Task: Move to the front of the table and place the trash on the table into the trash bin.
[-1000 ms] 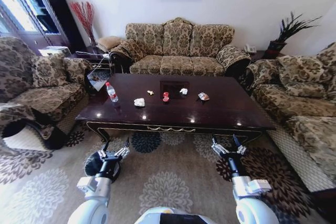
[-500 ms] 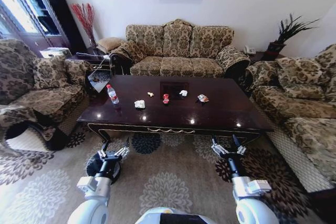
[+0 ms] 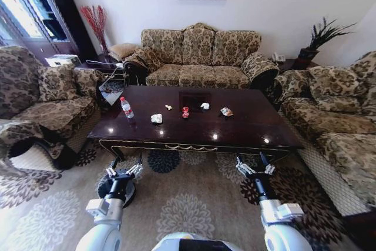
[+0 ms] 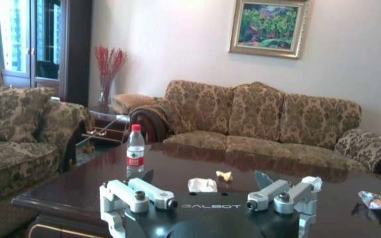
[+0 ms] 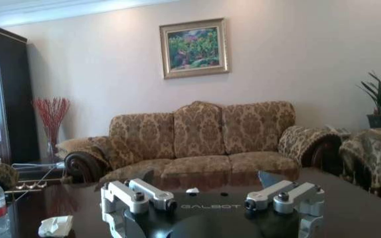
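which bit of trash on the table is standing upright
The clear bottle at the table's left end; the wads and wrappers lie low and crumpled.

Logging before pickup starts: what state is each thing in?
left gripper: open, empty, short of the table.
right gripper: open, empty.
bottle: upright, capped.
white paper wad: crumpled, on the table.
red wrapper: crumpled.
trash bin: on the floor by the left arm.

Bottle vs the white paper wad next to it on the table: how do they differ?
The bottle stands upright; the white paper wad lies flat and crumpled. The bottle is clear plastic with a red label and cap; the wad is plain opaque white. The bottle sits nearer the table's left end, the wad closer to centre. Both rest on the table, untouched by either gripper.
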Motion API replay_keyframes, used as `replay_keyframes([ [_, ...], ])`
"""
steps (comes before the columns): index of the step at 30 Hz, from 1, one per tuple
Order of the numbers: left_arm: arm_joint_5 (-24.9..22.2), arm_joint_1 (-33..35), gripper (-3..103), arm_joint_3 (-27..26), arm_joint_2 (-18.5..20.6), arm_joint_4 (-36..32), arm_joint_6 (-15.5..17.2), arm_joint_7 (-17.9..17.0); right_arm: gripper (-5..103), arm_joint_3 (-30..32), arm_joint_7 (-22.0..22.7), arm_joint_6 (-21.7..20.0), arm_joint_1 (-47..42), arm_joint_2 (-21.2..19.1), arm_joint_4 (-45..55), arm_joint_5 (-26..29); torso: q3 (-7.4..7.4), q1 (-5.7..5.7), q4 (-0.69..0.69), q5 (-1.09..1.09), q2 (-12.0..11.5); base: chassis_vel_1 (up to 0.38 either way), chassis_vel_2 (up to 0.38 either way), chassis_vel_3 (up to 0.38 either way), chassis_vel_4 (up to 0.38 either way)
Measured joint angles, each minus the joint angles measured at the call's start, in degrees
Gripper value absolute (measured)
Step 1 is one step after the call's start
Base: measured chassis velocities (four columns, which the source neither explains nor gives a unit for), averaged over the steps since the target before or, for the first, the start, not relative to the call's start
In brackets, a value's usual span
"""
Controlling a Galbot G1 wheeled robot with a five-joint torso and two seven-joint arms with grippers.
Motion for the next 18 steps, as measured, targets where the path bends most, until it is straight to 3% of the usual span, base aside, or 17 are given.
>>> replay_keyframes([
  [10, 0.1, 0.2, 100, 0.1, 0.1, 0.1, -0.4, 0.1, 100, 0.1, 0.0, 0.5, -0.3, 0.1, 0.0, 0.0, -0.12, -0.08, 0.0, 0.01, -0.2, 0.023, 0.021, -0.021, -0.021],
  [18, 0.1, 0.2, 100, 0.1, 0.1, 0.2, -0.2, 0.2, 100, 0.1, 0.1, 0.6, -0.4, 0.2, -0.1, 0.0, -0.24, -0.18, -0.01, -0.01, -0.4, 0.194, 0.175, -0.18, -0.187],
])
